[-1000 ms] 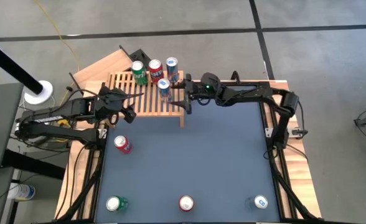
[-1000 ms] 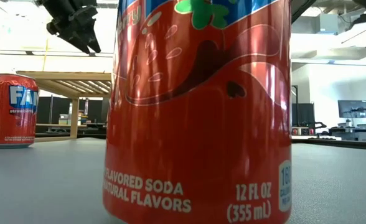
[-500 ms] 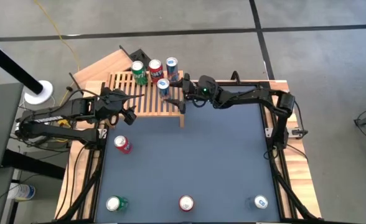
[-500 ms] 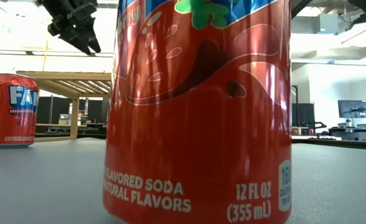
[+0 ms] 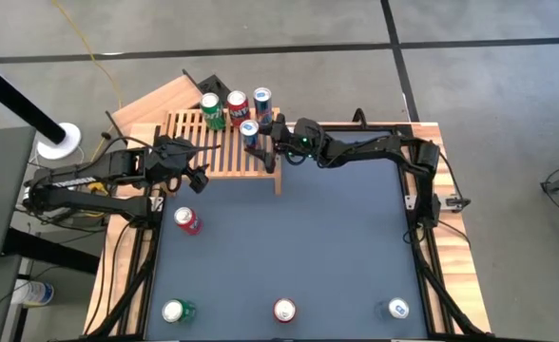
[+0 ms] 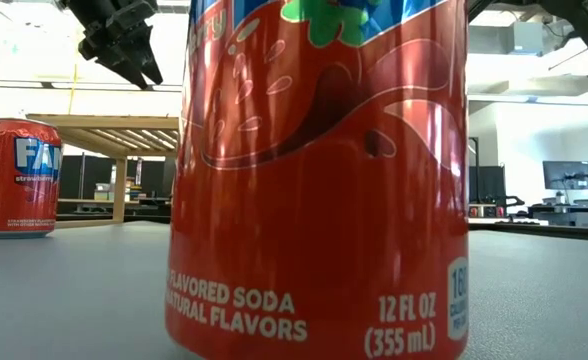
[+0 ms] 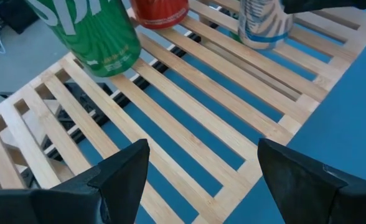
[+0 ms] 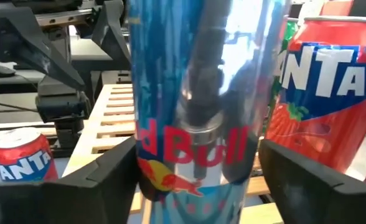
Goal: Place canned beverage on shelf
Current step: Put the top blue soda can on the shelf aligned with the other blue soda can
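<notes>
Grasp step, closing in. Slim blue can (image 5: 249, 132) upright on the shelf (image 5: 224, 152), near its right edge, in front of three cans along the back edge. Right gripper (image 5: 261, 152) straddling it, fingers wide, not yet touching; next: close. Left gripper (image 5: 200, 161) waiting over the shelf's front edge, fingers apart, empty.
</notes>
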Tool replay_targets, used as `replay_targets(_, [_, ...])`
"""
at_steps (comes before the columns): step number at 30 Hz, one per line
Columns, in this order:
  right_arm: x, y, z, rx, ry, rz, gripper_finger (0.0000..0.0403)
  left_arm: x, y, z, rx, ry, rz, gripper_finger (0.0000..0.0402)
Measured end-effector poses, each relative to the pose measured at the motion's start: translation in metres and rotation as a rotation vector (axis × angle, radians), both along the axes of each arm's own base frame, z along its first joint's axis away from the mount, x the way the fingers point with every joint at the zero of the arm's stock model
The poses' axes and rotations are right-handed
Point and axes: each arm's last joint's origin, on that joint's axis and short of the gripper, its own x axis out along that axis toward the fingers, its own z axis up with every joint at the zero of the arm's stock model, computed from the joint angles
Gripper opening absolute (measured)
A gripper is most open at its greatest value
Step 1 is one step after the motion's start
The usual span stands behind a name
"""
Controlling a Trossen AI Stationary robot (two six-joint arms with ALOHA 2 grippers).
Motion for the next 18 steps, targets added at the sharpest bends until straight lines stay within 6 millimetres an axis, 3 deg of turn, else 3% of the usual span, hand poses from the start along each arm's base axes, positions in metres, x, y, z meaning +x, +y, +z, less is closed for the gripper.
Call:
replay_targets(6, [0.0,0.0,-0.001,0.018,0.004,-0.009,0.0278,0.0,0.0,0.0,0.006,0.006,-0.004,0.0288])
replay_targets(18, [-0.011,0.003,0.014,0.03,0.097,-0.047,0.0221,0.0,0.0,0.0,0.008,0.007,-0.002,0.0288])
